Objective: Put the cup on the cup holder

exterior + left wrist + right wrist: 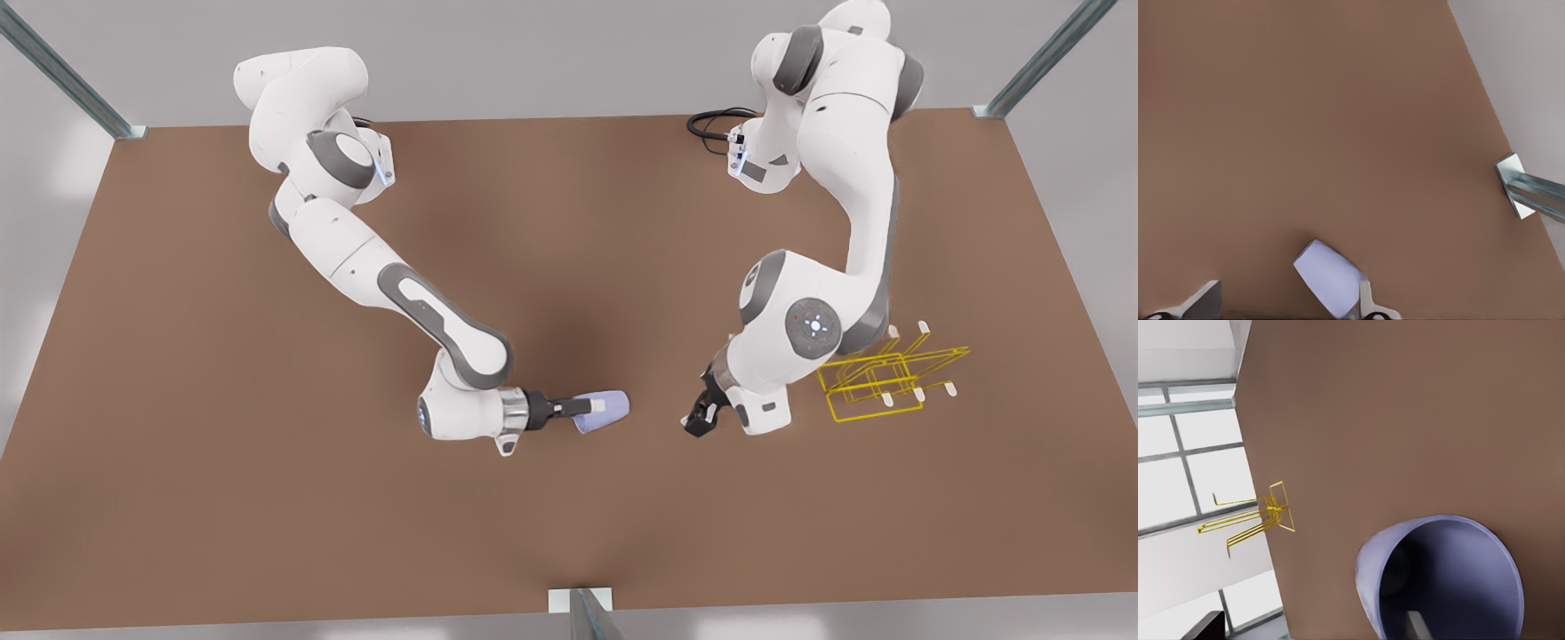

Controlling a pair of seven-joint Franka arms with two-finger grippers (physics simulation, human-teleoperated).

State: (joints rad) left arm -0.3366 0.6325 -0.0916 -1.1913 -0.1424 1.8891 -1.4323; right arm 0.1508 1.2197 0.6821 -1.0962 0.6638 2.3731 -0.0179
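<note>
Even, soft light falls from above. On the table [222, 427] the arms cast only faint, diffuse shadows, darkest near its middle. No glare shows on it. The right wrist view shows bright windows [1178, 473] beyond the table's edge.

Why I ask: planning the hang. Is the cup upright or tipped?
Tipped. In the front view the cup lies sideways in the right gripper; its open mouth faces the right wrist camera.
</note>
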